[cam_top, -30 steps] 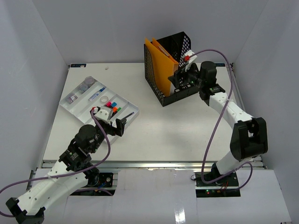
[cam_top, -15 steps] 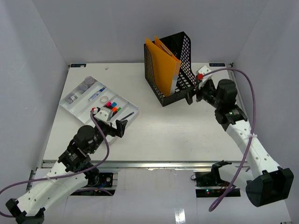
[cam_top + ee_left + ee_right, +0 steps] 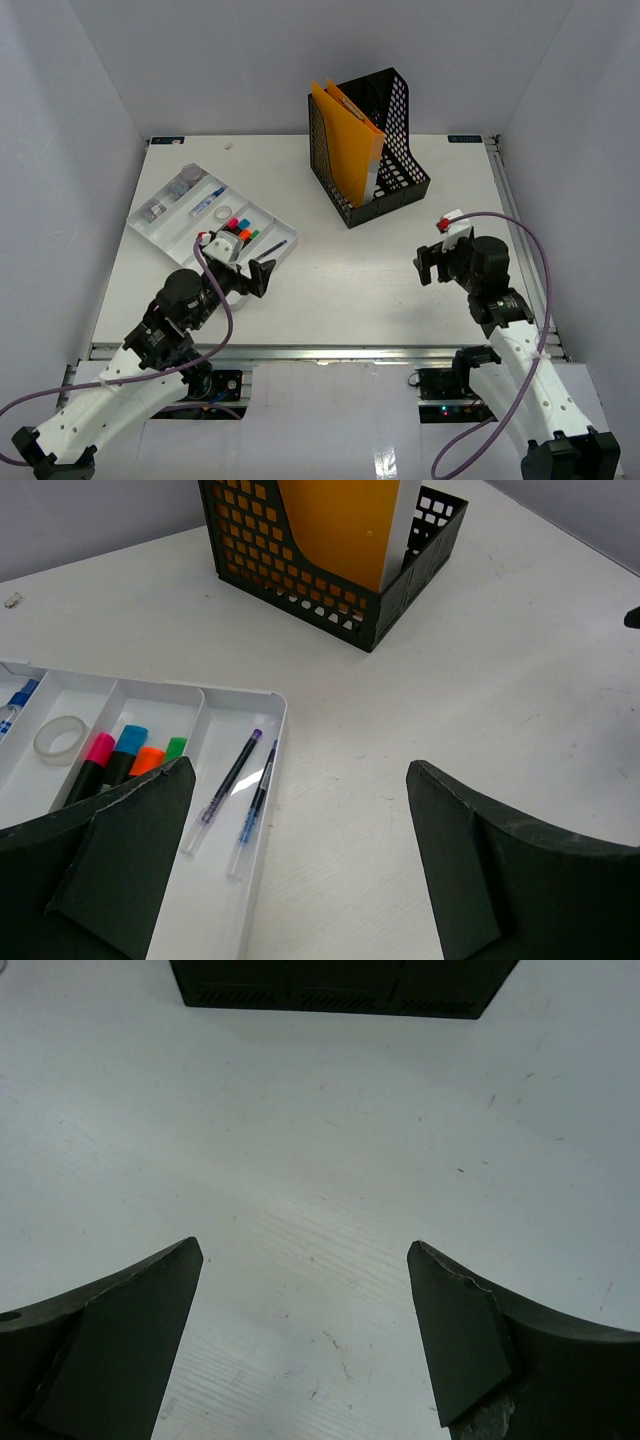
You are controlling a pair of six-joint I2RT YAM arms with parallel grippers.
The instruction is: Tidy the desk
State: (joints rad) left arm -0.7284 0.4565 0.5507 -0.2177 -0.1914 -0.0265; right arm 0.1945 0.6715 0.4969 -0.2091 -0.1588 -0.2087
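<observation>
The right gripper (image 3: 428, 266) has just come away from the black file holder (image 3: 395, 150), where it stood a second ago. It now hangs over the near right part of the surface (image 3: 350, 290), jaws wide and holding nothing. The orange folders (image 3: 345, 135) stand upright inside the holder, so this step seems finished. The left gripper (image 3: 258, 275) has hardly moved; it is also wide and empty, just beside the near corner of the white tray (image 3: 170, 232).

The surface is a flat, matt white board with small scratches and lies under both arms. The holder is stiff black plastic with square holes. The tray is smooth, glossy plastic with long compartments holding coloured markers (image 3: 110, 755), two thin clear pens (image 3: 232, 780) and a tape ring (image 3: 60, 738).
</observation>
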